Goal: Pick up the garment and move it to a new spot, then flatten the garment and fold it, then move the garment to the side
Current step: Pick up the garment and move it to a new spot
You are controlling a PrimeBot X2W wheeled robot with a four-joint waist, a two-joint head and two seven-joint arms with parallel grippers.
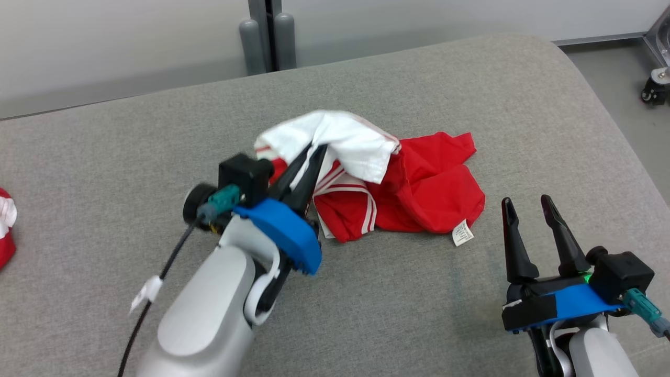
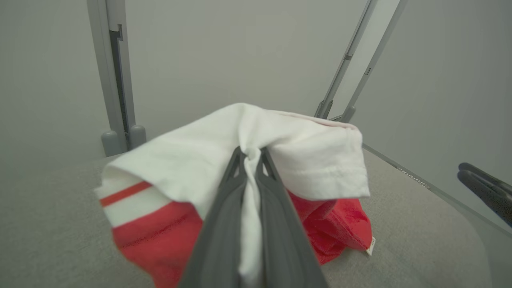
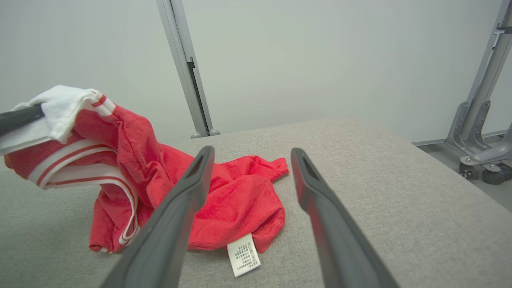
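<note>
Left arm: comes in from 7 o'clock in my head view, pale forearm tilted up, left gripper [image 1: 316,149] aimed at about 1 o'clock.
Left grip: clamped tight on a white fold of the garment [image 1: 419,183]. That bit is hoisted off the table [image 1: 471,89], and the red rest droops down and lies on it.
Right arm: sits at 4 o'clock, right gripper [image 1: 526,200] pointing to 12, fingers spread wide with nothing between them, near the cloth but clear of it.
Garment spot: pretty much mid-table, care tag [image 1: 462,233] flat at its 5 o'clock corner.
Hard to see: my left fingertips are tucked under the white fold, and I honestly can't tell which part of the garment I've got. A red and white thing [image 1: 5,225] at 9 o'clock is cut off by the frame.
</note>
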